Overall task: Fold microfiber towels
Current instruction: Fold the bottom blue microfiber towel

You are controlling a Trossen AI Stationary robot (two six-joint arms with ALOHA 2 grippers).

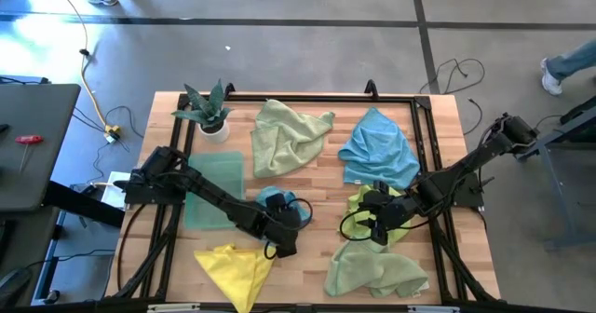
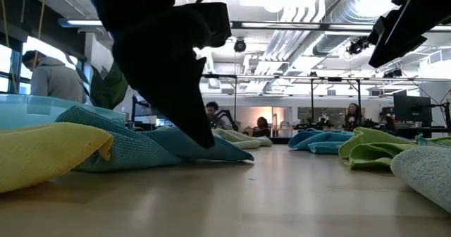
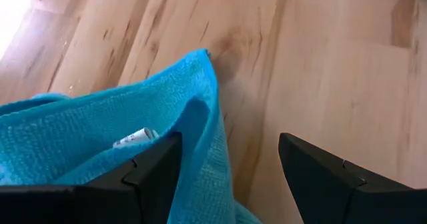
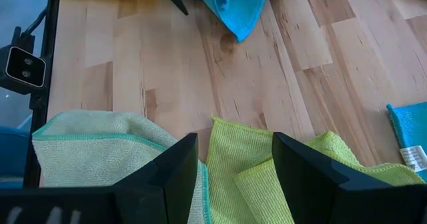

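Hovering left gripper (image 3: 227, 177) over teal towel (image 1: 279, 204) at table centre, jaws spread, nothing pinched yet — one finger over cloth, other over bare wood. Towel corner points away from my fingers. Right gripper (image 4: 233, 167) also open, empty, above lime towel (image 4: 247, 164) — well apart from teal one. I judge left arm nearer.
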